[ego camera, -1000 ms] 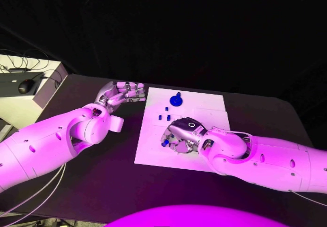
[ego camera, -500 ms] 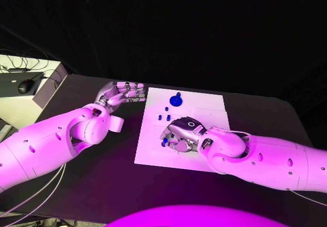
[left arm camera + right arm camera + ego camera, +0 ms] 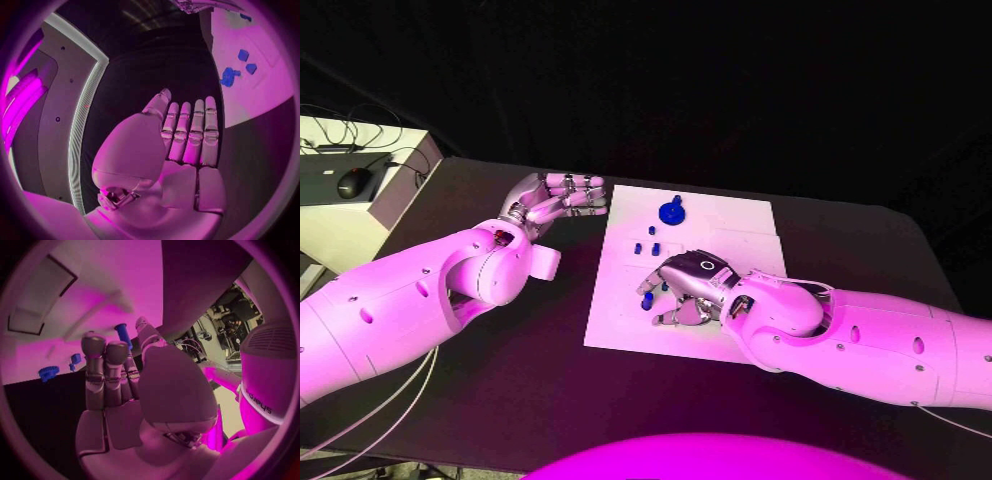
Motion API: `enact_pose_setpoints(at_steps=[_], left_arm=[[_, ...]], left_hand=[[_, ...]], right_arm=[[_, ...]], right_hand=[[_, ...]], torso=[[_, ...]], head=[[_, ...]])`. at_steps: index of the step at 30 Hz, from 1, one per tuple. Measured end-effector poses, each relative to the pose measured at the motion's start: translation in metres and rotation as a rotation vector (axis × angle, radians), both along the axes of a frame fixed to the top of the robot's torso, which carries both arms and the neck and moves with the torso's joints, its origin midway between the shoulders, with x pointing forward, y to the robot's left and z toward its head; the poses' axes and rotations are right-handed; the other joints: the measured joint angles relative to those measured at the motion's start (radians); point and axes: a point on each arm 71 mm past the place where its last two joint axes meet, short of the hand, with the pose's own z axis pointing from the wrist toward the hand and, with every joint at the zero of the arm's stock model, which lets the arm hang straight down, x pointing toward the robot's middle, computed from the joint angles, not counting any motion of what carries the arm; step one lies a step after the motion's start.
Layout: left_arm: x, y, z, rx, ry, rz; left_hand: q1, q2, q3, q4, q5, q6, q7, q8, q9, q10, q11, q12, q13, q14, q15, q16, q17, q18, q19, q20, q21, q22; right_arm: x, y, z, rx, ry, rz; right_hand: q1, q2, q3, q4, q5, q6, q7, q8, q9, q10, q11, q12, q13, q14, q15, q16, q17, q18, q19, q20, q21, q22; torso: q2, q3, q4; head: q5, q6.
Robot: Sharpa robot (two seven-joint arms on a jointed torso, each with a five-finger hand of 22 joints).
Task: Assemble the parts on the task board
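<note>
The right hand (image 3: pixel 687 292) reaches for a blue peg (image 3: pixel 122 333) on the task board (image 3: pixel 733 215); the left hand (image 3: pixel 560 196) rests empty, fingers straight, beside it.

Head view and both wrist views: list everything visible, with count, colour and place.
White rectangular task board: one, middle of the black table.
Blue gear-like part: one, far end of the board.
Small blue pegs: three, on the board between the gear-like part and the right hand.
Blue cylindrical part: one, at the right hand's fingertips.
Grey box with a dark mouse: one, left of the table.
Left hand: holds nothing, left of the board.
Right hand: over the board.
</note>
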Motion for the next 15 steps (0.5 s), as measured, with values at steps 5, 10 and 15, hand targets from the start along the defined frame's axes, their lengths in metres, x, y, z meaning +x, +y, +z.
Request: enact_pose_setpoints(at_steps=[5, 10, 15], left_arm=[[0.0, 0.0, 0.0, 0.0, 0.0, 0.0], [0.0, 0.001, 0.0, 0.001, 0.001, 0.0], [0.0, 0.001, -0.001, 0.001, 0.003, 0.001]], left_hand=[[0.0, 0.0, 0.0, 0.0, 0.0, 0.0, 0.0, 0.0, 0.0, 0.0, 0.0, 0.0, 0.0, 0.0, 0.0, 0.0, 0.0, 0.0, 0.0, 0.0, 0.0, 0.0], [0.0, 0.0, 0.0, 0.0, 0.0, 0.0, 0.0, 0.0, 0.0, 0.0, 0.0, 0.0, 0.0, 0.0, 0.0, 0.0, 0.0, 0.0, 0.0, 0.0, 0.0, 0.0], [0.0, 0.0, 0.0, 0.0, 0.0, 0.0, 0.0, 0.0, 0.0, 0.007, -0.001, 0.0, 0.0, 0.0, 0.0, 0.0, 0.0, 0.0, 0.0, 0.0, 0.0, 0.0]], right_arm=[[-0.002, -0.01, 0.005, 0.029, -0.009, -0.016], [0.001, -0.029, 0.017, 0.088, -0.023, -0.069], [0.017, -0.065, 0.035, 0.17, 0.017, -0.191]], right_hand=[[0.0, 0.0, 0.002, 0.004, 0.011, 0.0, 0.0, 0.0, 0.0, 0.0, 0.0, 0.0, 0.0, 0.003, 0.003, 0.0, 0.0, 0.001, 0.0, 0.0, 0.013, -0.001], [0.0, 0.023, 0.02, -0.029, 0.013, 0.006, 0.006, 0.0, 0.0, 0.054, -0.015, 0.002, -0.001, 0.003, 0.003, 0.0, -0.001, 0.001, -0.002, 0.002, 0.026, -0.007], [-0.027, 0.08, 0.035, -0.054, 0.058, 0.042, 0.034, 0.014, 0.004, 0.214, -0.046, 0.056, 0.01, 0.015, -0.022, 0.014, 0.001, 0.001, -0.007, -0.004, 0.082, 0.008]], torso=[[0.0, 0.0008, -0.0006], [0.0, 0.0012, -0.0012], [0.0, 0.0017, -0.0012]], head=[[-0.003, 0.004], [-0.009, 0.008], [-0.022, 0.014]])
